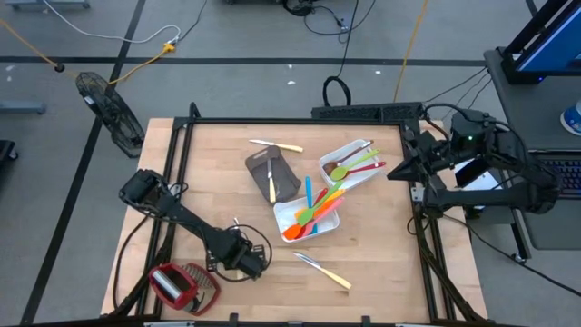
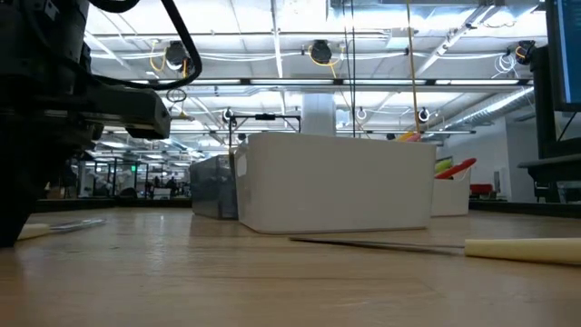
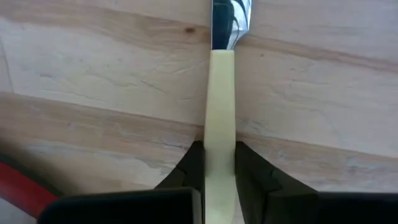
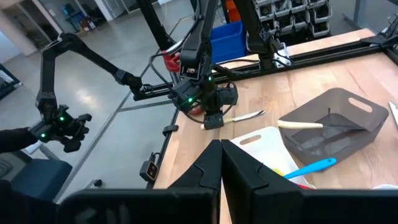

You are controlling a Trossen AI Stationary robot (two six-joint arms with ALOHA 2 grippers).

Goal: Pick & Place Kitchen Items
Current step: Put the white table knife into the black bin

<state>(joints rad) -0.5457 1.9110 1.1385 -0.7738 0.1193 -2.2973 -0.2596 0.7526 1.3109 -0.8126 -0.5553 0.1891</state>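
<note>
My left gripper (image 1: 247,262) stands near the table's front left, pointing down, shut on a pale-handled piece of metal cutlery (image 4: 242,116) that lies on the wood. A like piece (image 1: 322,270) lies flat to its right, and another (image 1: 275,144) at the far side. Coloured spoons and spatulas fill a white tray (image 1: 283,211) and a second white tray (image 1: 356,148). A grey tray (image 1: 272,173) holds one more pale-handled piece. My right gripper (image 4: 221,162) is shut and held high at the table's right edge, touching nothing. My left gripper pinches the cutlery's pale handle (image 3: 221,134) between its two fingers (image 3: 193,165), one on each long side. The fingers come from above, pointing down, and lie across the handle. The piece lies flat on the table, its metal end (image 3: 231,18) pointing away from the fingers.
A bulky red-and-wire-mesh tool (image 1: 182,283) lies at the front left corner, close in front of my left arm. The three trays crowd the table's middle and far right. Bare wood shows along the front edge and at the far left. Black frame rails edge the table.
</note>
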